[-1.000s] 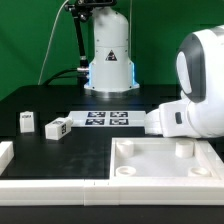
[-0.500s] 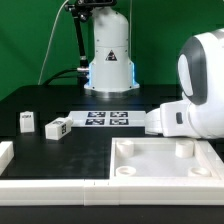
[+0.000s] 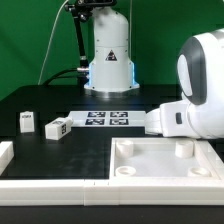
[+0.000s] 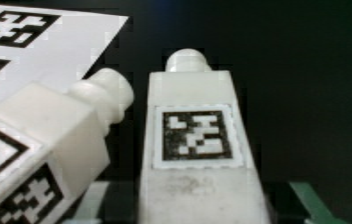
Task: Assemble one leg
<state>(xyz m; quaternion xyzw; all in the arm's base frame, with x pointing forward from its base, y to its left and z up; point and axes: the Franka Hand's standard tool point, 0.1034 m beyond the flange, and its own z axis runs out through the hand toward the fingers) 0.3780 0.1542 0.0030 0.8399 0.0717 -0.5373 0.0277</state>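
In the wrist view a leg (image 4: 194, 130), a white block with a black-and-white tag and a round peg at its far end, lies between my fingers. My gripper (image 4: 199, 208) is closed on this leg; its green fingertips (image 4: 315, 207) stand on either side of it. A second leg (image 4: 48, 150) lies tilted right beside the first. In the exterior view two more legs (image 3: 26, 121) (image 3: 59, 127) lie on the black table at the exterior view's left. The gripper itself is hidden there behind the white arm (image 3: 190, 100).
The marker board (image 3: 105, 119) lies in front of the robot base and also shows in the wrist view (image 4: 31, 40). The large white tray-like piece (image 3: 165, 175) with corner sockets lies at the front right. White rails (image 3: 50, 185) run along the table's front and left.
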